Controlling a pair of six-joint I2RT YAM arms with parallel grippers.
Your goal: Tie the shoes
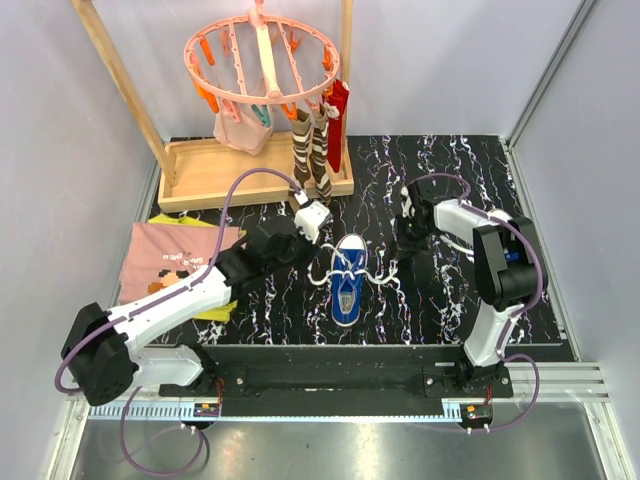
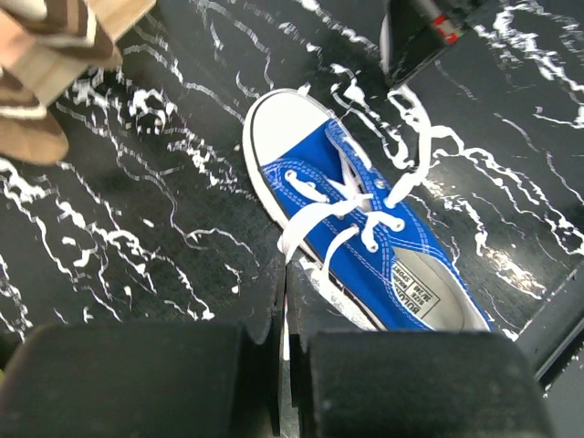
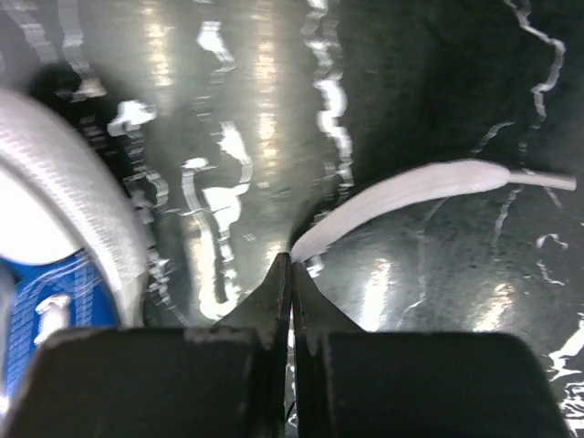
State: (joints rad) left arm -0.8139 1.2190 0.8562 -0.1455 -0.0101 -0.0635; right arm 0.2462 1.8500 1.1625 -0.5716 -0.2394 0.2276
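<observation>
One blue sneaker (image 1: 347,285) with a white toe cap lies mid-table, toe pointing away; its laces are loose and spread to both sides. It also shows in the left wrist view (image 2: 383,246) and at the left edge of the right wrist view (image 3: 55,274). My left gripper (image 1: 312,258) is at the shoe's left side, shut on the left white lace (image 2: 306,224), which runs into its jaws (image 2: 286,274). My right gripper (image 1: 398,250) is right of the toe, low on the table, shut on the right lace (image 3: 429,187) at its tips (image 3: 293,260). A second blue shoe shows in part under my right arm.
A wooden rack base (image 1: 200,170) stands at the back left, with a pink peg hanger (image 1: 262,55) above it and striped brown socks (image 1: 312,150) and a red cloth (image 1: 337,110) hanging. A folded pink shirt (image 1: 170,260) lies at the left. The table is black marbled.
</observation>
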